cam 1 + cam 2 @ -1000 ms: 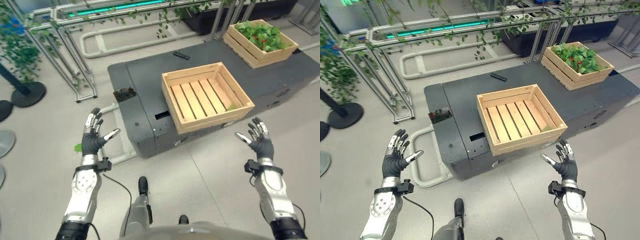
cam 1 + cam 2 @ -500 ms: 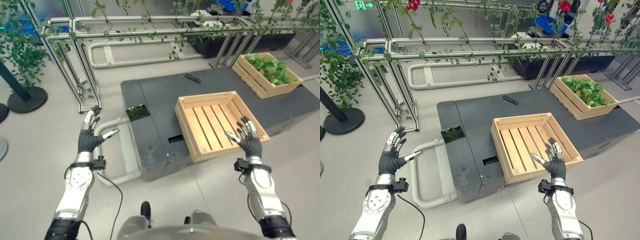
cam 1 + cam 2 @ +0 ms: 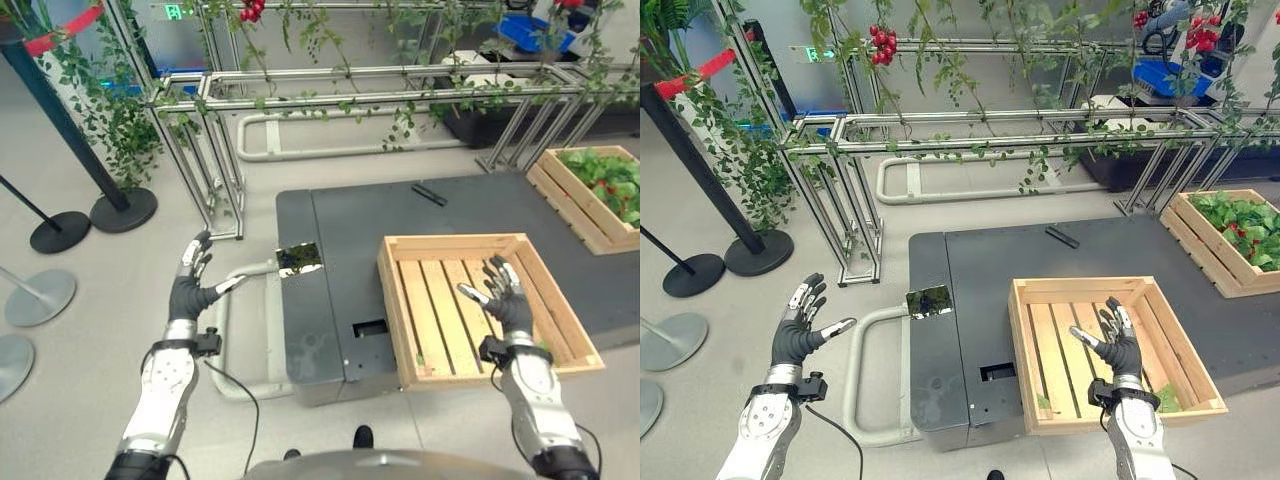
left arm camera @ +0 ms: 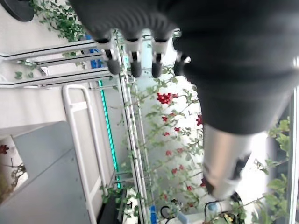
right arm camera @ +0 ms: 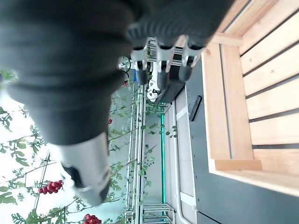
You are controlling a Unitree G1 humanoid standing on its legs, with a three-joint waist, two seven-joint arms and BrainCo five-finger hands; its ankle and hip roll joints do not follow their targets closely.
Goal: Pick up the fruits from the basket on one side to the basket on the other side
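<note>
Both robot hands raised, fingers spread, holding nothing.
Right robot hand [image 3: 1118, 345] hovers over the wooden crate [image 3: 1040, 345] at the worktop's [image 3: 970, 270] front edge; left robot hand [image 3: 798, 332] off its left side.

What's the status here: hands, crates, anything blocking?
Left hand open, over floor. Right hand open, above the near wooden crate, holding nothing. Far crate holds leaves and red fruit. Nothing blocking.

The near crate [image 3: 1110, 350] is made of pale, unfinished wood slats. The worktop [image 3: 1040, 255] is finished in matt dark grey. The frame [image 3: 970, 125] behind is built of brushed silver metal bars.
</note>
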